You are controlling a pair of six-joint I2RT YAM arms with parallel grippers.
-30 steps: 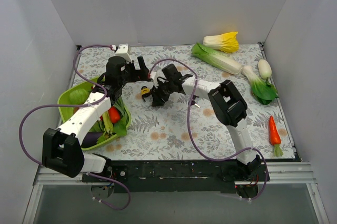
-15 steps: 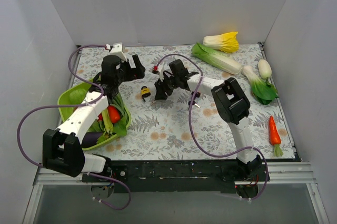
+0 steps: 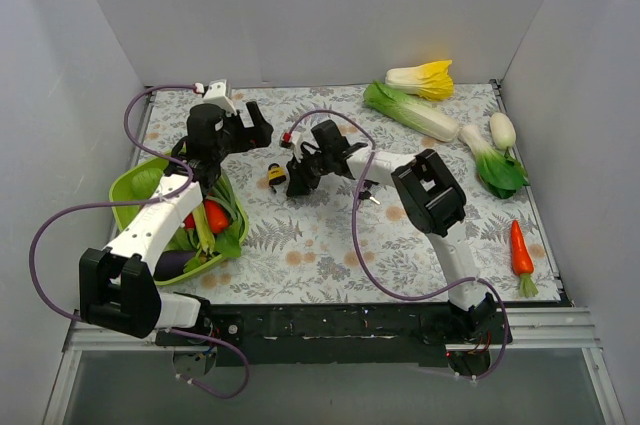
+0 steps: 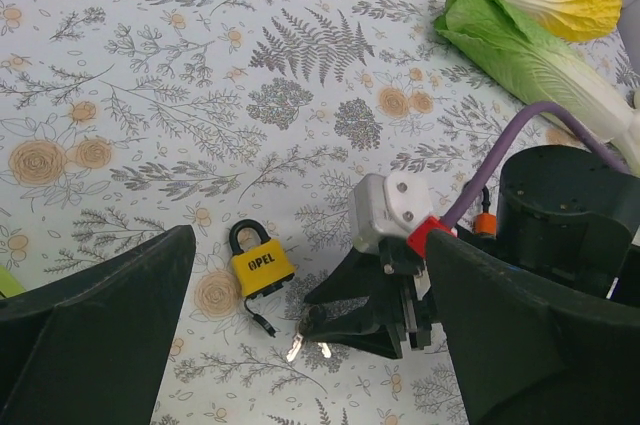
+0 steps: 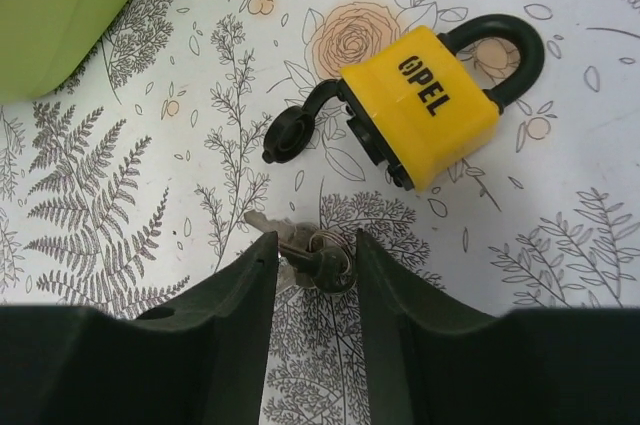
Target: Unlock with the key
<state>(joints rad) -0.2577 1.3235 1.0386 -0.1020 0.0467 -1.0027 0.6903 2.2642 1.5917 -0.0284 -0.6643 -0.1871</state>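
The yellow padlock [image 3: 274, 176] lies flat on the flowered cloth, shackle closed, its black keyhole cover hanging open; it also shows in the left wrist view [image 4: 258, 263] and the right wrist view [image 5: 425, 110]. The key bunch [image 5: 318, 255], silver with dark heads, lies just beside the padlock's bottom end, also seen in the left wrist view [image 4: 300, 342]. My right gripper [image 3: 297, 180] [image 4: 335, 330] [image 5: 312, 250] is down at the cloth with its fingers closed in on the bunch from both sides. My left gripper [image 3: 250, 130] [image 4: 308, 235] hovers wide open and empty behind the padlock.
A green basket [image 3: 130, 195] of vegetables stands at the left, its rim in the right wrist view [image 5: 60, 5]. Napa cabbage [image 3: 410, 110], a yellow cabbage [image 3: 425, 77], bok choy [image 3: 495, 165] and a carrot [image 3: 520, 250] lie at the right. A small keylike bit [image 3: 371, 196] lies under the right forearm.
My left gripper has barely moved and still hovers high near the padlock. My right gripper has shifted slightly beside the padlock and stands over the keys.
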